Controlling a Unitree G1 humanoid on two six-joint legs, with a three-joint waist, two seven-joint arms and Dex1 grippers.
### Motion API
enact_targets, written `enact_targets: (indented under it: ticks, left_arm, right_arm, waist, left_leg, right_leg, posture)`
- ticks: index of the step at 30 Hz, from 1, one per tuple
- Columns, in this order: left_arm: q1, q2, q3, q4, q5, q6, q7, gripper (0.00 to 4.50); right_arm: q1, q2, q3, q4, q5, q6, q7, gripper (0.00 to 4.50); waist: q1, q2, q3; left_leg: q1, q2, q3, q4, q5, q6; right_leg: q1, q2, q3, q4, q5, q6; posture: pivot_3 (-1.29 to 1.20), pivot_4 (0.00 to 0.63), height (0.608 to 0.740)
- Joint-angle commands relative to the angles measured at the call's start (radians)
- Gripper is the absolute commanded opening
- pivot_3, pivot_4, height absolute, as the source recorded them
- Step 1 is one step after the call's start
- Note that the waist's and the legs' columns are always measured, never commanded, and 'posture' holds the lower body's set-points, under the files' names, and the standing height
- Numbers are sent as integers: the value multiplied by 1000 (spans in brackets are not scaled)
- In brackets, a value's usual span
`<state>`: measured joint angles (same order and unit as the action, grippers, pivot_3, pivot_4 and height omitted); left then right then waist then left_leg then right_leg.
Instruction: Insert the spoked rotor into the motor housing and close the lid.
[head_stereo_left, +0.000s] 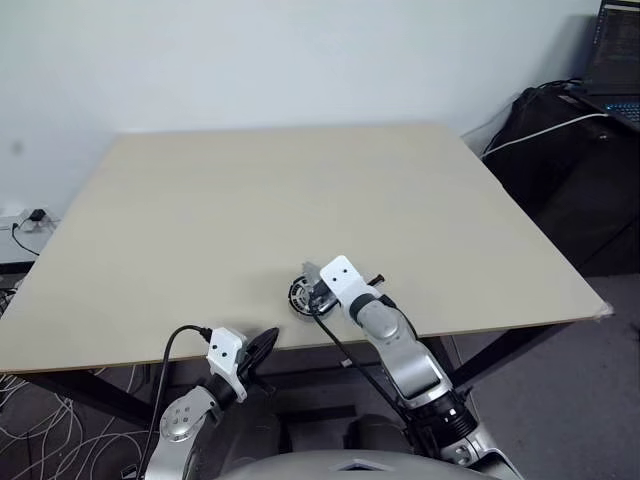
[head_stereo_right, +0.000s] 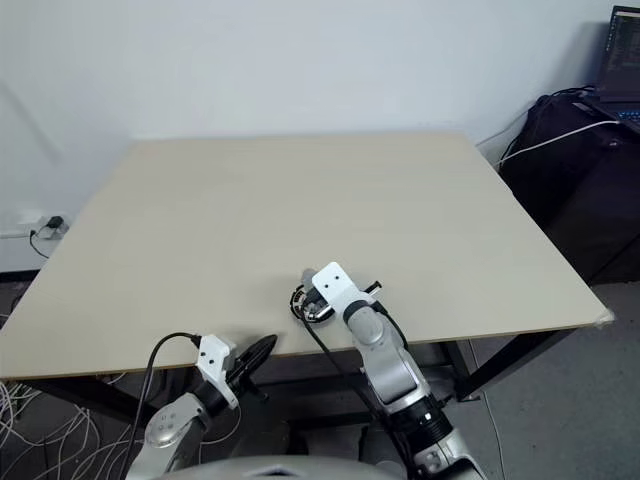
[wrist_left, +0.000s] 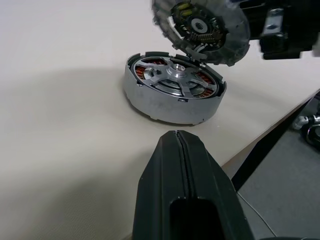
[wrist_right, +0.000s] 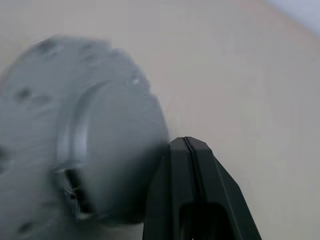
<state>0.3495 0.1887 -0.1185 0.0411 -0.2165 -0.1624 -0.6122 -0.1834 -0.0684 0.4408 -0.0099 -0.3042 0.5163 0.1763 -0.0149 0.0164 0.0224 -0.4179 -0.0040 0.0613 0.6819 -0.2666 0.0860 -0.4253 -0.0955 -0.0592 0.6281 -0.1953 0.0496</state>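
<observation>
The motor housing sits on the table close to its front edge. The spoked rotor lies inside it, with copper windings showing through the gaps between the silver spokes. The lid hangs tilted over the housing's far rim, ribbed face toward the housing; its smooth face has a raised centre. My right gripper is shut, its fingers pressed against the lid's side with nothing between them. Just off the table's front edge, my left gripper is shut and empty, pointing at the housing.
The housing stands near the front edge of the beige table, with wide bare tabletop behind it. Black bags and a laptop sit past the far right corner. Cables lie on the floor at the left.
</observation>
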Motion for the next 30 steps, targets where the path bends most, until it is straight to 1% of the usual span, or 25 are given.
enact_targets:
  ticks: [1, 9, 11, 13, 15, 21, 24, 28, 30]
  left_arm:
    - [-7, 3, 7, -13, -13, -6, -2, 0]
    - [-5, 8, 9, -15, -9, -7, -1, 0]
    - [-4, 9, 7, -15, -7, -8, -3, 0]
    - [-3, 10, 4, -16, -3, -11, -1, 0]
    - [-2, 11, 3, -16, -2, -12, -1, 0]
    - [-3, 13, -3, -15, 2, -15, -3, 0]
    - [-3, 13, -5, -16, 2, -15, -4, 0]
    - [-3, 14, -5, -17, 4, -17, -3, 0]
    - [-4, 14, -4, -17, 5, -18, 0, 0]
  right_arm:
    - [-12, 20, 28, 15, 1, -31, 10, 18]
    - [-12, 38, 5, 39, 12, -46, 1, 18]
    - [-9, 46, -14, 29, 30, -66, 0, 18]
    - [-3, 51, -60, -16, 89, -133, 17, 18]
    - [-4, 43, -99, -57, 138, -176, 44, 18]
    - [-53, -56, -222, -114, 302, -154, 219, 18]
    - [-85, -119, -247, -66, 360, -161, 320, 624]
    - [-132, -191, -231, 32, 428, -180, 500, 1900]
    - [-151, -212, -213, 76, 440, -193, 567, 2526]
  waist:
    - [1, 0, 0]
    - [2, -1, -1]
    - [2, -1, -1]
    - [3, -1, -1]
    - [3, 0, 0]
    - [4, 0, 0]
    - [4, 0, 0]
    - [3, 0, 0]
    - [4, 0, 0]
  left_leg:
    - [0, 0, 0, 0, 0, 0]
    - [1, 0, 1, 0, 0, 0]
    - [1, 0, 1, 0, 0, 0]
    - [1, 0, 1, 0, 0, 0]
    - [0, 0, 1, 0, 0, 0]
    - [0, 0, 1, 0, 0, 0]
    - [1, 0, 1, 0, 0, 0]
    - [1, 0, 1, 0, 0, 0]
    - [1, 0, 1, 0, 0, 0]
  right_leg:
    - [0, 0, 0, 0, 0, 0]
    - [0, -1, 1, 0, 0, 0]
    - [0, -1, 1, 0, 0, 0]
    - [0, -1, 2, 0, 0, 0]
    - [0, -1, 1, 0, 0, 0]
    - [0, -1, 2, 0, 0, 0]
    - [0, -1, 2, 0, 0, 0]
    - [0, -1, 2, 0, 0, 0]
    - [0, -1, 2, 0, 0, -1]
  posture:
    - [0, 0, 740]
    - [0, 0, 740]
    - [0, 0, 740]
    - [0, 0, 740]
    - [0, 0, 740]
    - [0, 0, 740]
    - [0, 0, 740]
    - [0, 0, 740]
    - [0, 0, 740]
